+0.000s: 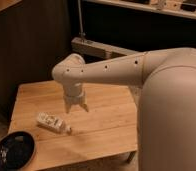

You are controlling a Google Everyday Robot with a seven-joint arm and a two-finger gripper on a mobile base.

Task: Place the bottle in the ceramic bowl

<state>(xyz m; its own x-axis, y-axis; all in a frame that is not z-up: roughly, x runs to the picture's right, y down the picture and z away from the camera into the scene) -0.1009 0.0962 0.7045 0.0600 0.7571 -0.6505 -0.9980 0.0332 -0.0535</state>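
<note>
The whitish bottle (52, 121) lies on its side on the wooden table (106, 125), cap pointing right toward the front. The glossy black ceramic bowl (13, 150) sits at the table's front left corner, left and in front of the bottle. My gripper (76, 107) hangs from the white arm, pointing down above the table, just right of and behind the bottle. It holds nothing and its two fingers stand well apart.
My large white arm (161, 100) fills the right side of the view and hides the table's right part. A dark wall panel stands behind the table at left. A metal rail (101, 47) runs behind the arm.
</note>
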